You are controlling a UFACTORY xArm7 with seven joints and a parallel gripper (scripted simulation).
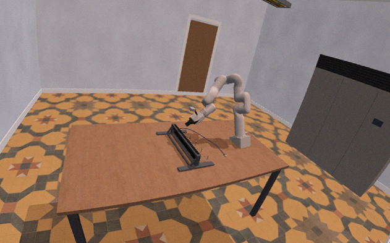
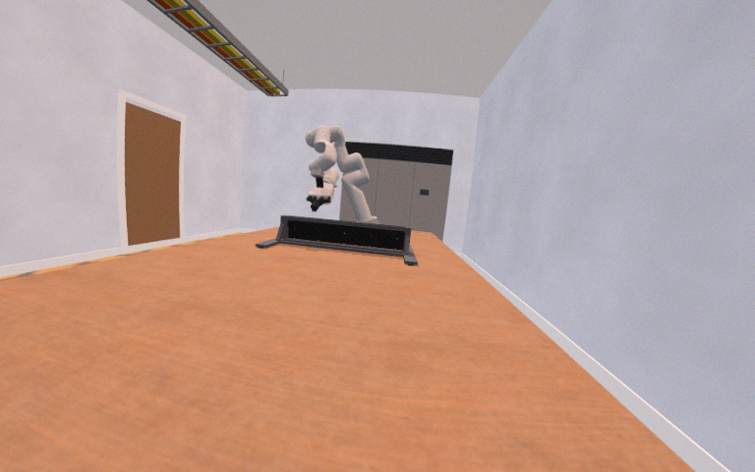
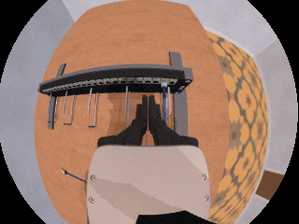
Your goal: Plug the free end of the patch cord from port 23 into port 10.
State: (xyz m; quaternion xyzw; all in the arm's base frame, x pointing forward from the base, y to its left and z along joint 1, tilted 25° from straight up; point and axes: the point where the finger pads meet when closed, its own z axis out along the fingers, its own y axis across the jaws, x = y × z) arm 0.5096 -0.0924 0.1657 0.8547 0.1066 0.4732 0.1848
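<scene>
One blue cord (image 1: pixel 207 140) runs from the far end of the rack (image 1: pixel 185 145) in the top view and curves across the table (image 1: pixel 126 159), its free end (image 1: pixel 225 156) lying flat behind the rack, near the arm's base (image 1: pixel 245 143). We see the fingers pressed together with nothing between them, hovering above the rack's end where the cord is plugged in, well apart from the free end. We cannot read the port number plates in any view; they are too small.
</scene>
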